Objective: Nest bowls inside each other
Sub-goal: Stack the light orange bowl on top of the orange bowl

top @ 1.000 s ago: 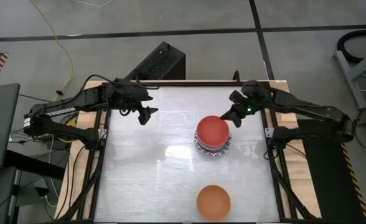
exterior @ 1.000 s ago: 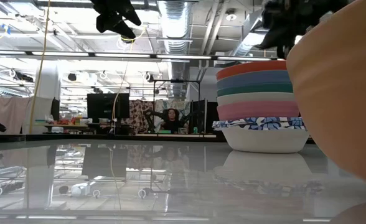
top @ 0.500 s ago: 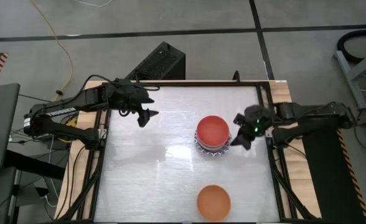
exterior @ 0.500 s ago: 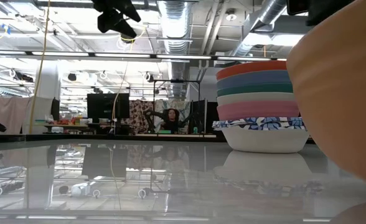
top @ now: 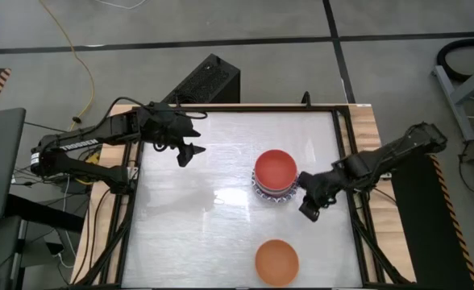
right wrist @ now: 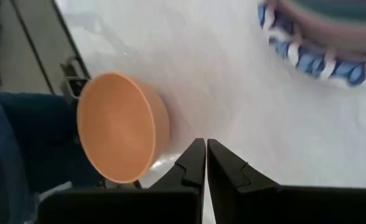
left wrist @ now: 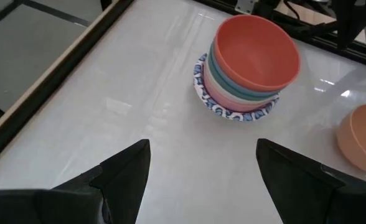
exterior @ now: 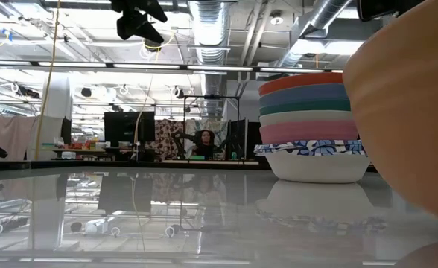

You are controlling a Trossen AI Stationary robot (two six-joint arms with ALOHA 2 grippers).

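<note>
A stack of nested bowls (top: 276, 176) stands right of the table's middle, its red bowl (left wrist: 254, 53) on top and a blue-and-white patterned bowl (exterior: 312, 149) at its foot. A single orange bowl (top: 276, 262) sits upright near the table's front edge. My right gripper (top: 308, 211) hangs shut and empty just right of the stack, on its near side, slanting down; its wrist view shows the orange bowl (right wrist: 121, 127) ahead. My left gripper (top: 190, 151) is open and empty above the far left of the table, facing the stack (left wrist: 248, 62).
A black frame rail (top: 351, 193) runs along the table's right edge beside my right arm. Bare white tabletop (top: 197, 225) lies left of the stack and of the orange bowl. The orange bowl (exterior: 413, 112) fills the right side of the low view.
My right gripper has swung from the table's far right toward the near edge, passing the stack's right side and sinking a little. It has tipped further down and rolled, and has stayed shut. The bowls have not moved.
</note>
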